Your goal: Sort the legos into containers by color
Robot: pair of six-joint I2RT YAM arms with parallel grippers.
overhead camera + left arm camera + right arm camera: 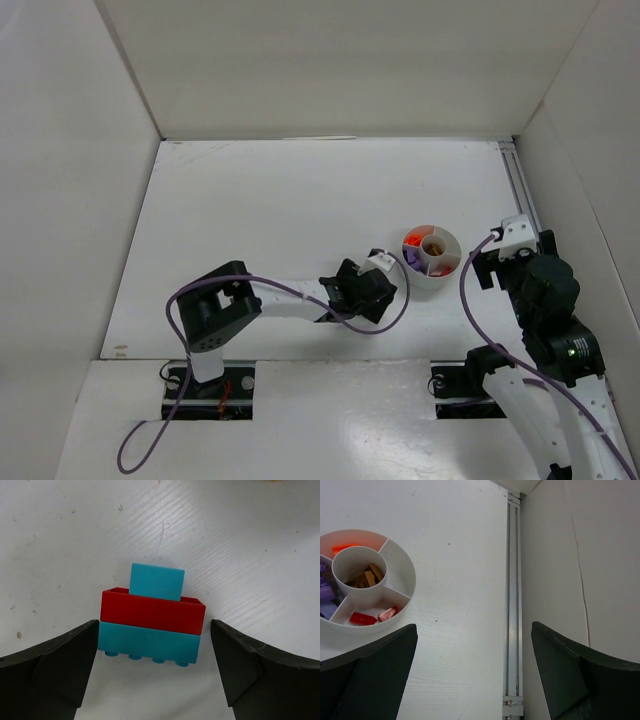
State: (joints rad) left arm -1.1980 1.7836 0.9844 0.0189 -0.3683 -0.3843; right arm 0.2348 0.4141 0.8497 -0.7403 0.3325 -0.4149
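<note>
A small stack of legos lies on the table in the left wrist view: a teal brick (149,642) with its studs toward me, a red brick (152,613) and a smaller teal piece (156,581). My left gripper (154,622) is open with the stack between its fingers; the left finger is at the teal brick's edge. In the top view the left gripper (347,288) hides the stack. The white divided bowl (414,580) holds brown pieces (367,577) in its centre cup, and red (362,618), purple (326,592) and orange (342,547) pieces in wedges. My right gripper (473,626) is open and empty, right of the bowl.
The bowl (430,282) stands between the two grippers, the right gripper (487,268) just right of it. A metal rail (512,605) runs along the table's right edge by the white side wall. White walls enclose the table on three sides.
</note>
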